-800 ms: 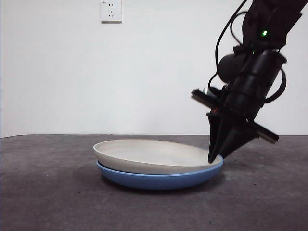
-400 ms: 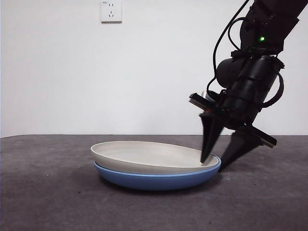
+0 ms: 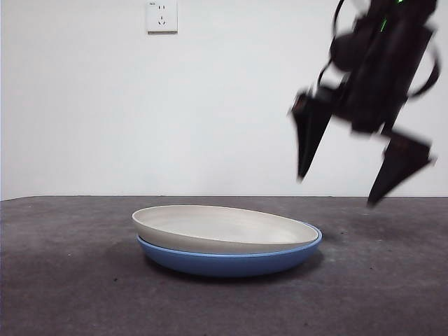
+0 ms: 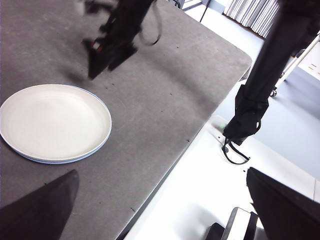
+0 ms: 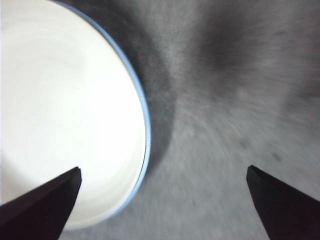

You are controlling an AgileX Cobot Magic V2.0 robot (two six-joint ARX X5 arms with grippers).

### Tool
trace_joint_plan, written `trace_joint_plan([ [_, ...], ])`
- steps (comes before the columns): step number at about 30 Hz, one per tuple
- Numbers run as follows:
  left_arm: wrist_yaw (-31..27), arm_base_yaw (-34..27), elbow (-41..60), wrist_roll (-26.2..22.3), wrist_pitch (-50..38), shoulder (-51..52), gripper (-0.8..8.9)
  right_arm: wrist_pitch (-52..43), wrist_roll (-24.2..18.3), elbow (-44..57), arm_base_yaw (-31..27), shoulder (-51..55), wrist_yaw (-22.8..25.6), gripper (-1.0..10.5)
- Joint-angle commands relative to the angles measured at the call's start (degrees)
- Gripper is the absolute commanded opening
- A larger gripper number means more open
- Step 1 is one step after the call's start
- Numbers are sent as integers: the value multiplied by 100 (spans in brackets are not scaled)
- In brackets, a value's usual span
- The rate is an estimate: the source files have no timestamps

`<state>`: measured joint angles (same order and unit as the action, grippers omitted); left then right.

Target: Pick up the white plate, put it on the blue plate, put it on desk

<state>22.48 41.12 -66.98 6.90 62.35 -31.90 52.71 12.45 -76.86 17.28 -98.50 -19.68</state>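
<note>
Front view: the white plate [image 3: 217,227] is seen nested on the blue plate [image 3: 231,260], low at centre on the surface [image 3: 63,294]. The right pincer [image 3: 336,189], released, is held at upper right, apart from the plates. The left pincer [image 4: 160,210] is spread wide, empty.

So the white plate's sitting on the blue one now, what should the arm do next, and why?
Probably draw back away from the plates. The white plate lies nested in the blue plate, and the right gripper hangs above them, open and empty. The stack apparently rests on the desk already, so it needs no fresh grip.
</note>
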Motion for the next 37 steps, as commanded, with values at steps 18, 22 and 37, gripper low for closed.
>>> trace_joint_plan([
  [18,26,37,-79,-304,-72,-22,603,2277,-188,-136,1108,4638,778,620],
  [22,26,37,-79,-302,-70,-22,603,2691,-120,-136,1239,5145,776,620],
  [37,26,37,-79,-299,-68,-22,603,2828,-136,-109,1244,6129,772,620],
])
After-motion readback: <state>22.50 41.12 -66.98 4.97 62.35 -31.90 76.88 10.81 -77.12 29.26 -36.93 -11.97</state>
